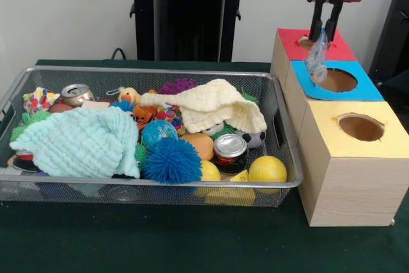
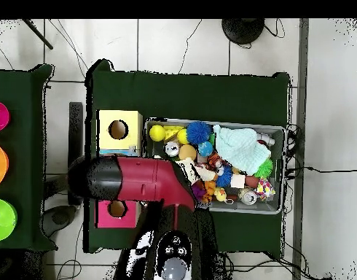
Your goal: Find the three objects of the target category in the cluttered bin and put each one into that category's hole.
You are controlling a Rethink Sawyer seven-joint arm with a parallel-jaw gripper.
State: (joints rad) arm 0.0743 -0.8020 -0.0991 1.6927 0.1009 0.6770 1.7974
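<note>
I see the pincer (image 1: pixel 324 29) closed on the top of a clear plastic wrapper (image 1: pixel 317 61), which hangs down limp from the black fingers (image 1: pixel 331 20). The wrapper dangles above the bin-side edge of the hole in the blue box (image 1: pixel 358 89), with its lower end close to the rim of that hole; I cannot tell whether it touches. I judge the wrapper to be very light, thin and crinkly. It has no stiffness, so it will swing with any sideways motion and may cling to the fingers on release. A pinch at the upper edge, as held now, leaves the free end to lead into the hole.

The blue box sits between a red box (image 1: pixel 291 38) behind it and a yellow box (image 1: pixel 332 133) in front, all three touching in a row on the green tabletop (image 1: pixel 192 241). Each hole is set inside a flat lid, leaving a margin on which a drifting wrapper could lodge.

Beside the boxes stands the wire bin (image 1: pixel 284 119), filled with balls, cans and two cloths, a mint one (image 1: pixel 83 142) and a cream one (image 1: pixel 217 107). The bin wall is just beside the box row. Open room lies above the boxes; the overhead view shows the arm (image 2: pixel 138 180) covering the blue box.
</note>
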